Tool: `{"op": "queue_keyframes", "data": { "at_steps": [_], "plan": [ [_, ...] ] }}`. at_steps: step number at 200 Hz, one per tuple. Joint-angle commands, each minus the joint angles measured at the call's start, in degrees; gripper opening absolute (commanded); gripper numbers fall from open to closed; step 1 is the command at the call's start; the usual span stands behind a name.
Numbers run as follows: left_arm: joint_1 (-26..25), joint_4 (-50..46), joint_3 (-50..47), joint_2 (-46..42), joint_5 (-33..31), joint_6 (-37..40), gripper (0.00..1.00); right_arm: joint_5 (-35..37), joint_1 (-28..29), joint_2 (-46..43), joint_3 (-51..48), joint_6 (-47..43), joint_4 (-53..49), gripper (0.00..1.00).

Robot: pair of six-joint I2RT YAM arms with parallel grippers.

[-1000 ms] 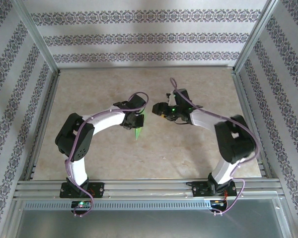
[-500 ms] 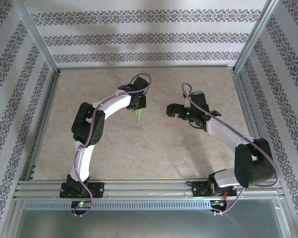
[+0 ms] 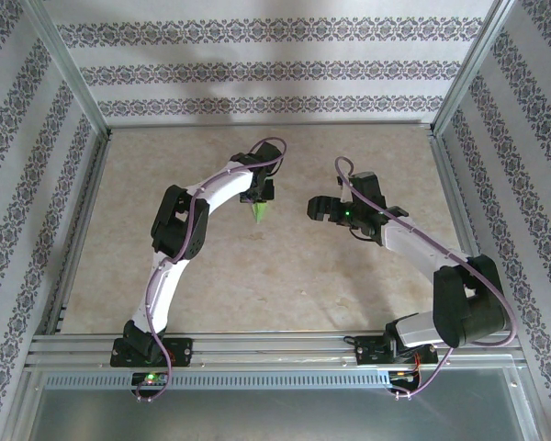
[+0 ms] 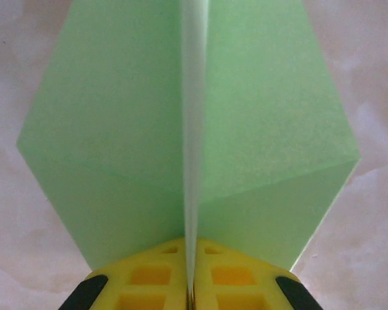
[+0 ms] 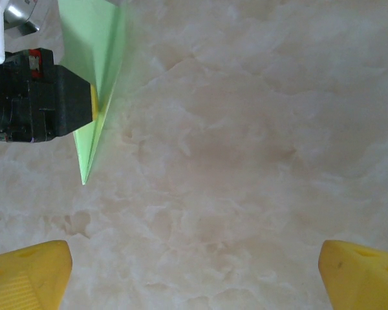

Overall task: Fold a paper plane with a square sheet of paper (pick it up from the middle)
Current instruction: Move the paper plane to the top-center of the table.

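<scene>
Left wrist view: left pincer (image 4: pixel 189 290) clamps pointed, creased green paper plane (image 4: pixel 110 135)

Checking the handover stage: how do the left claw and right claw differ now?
The left claw is shut on the paper plane at its centre fold; the right claw stands wide open, empty. The left claw touches the paper; the right claw faces it from the side, apart. Both have yellow fingers.

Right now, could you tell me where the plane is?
In the top view the plane rests on the table just left of centre, pinched in the left gripper's shut jaws, with the open right gripper to its right.
</scene>
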Motion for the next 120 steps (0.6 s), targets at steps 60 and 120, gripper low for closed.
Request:
{"op": "queue_keyframes", "data": {
  "at_steps": [60,120],
  "plan": [
    [0.5,-3.6,1.8,2.6,-0.1,-1.8,0.21,-2.5,-0.6,1.6,-0.6,1.1,1.0,0.98],
    [0.5,-4.5,1.7,4.1,-0.2,-2.4,0.26,-3.1,-0.5,2.4,-0.3,1.7,1.1,0.98]
  ]
}}
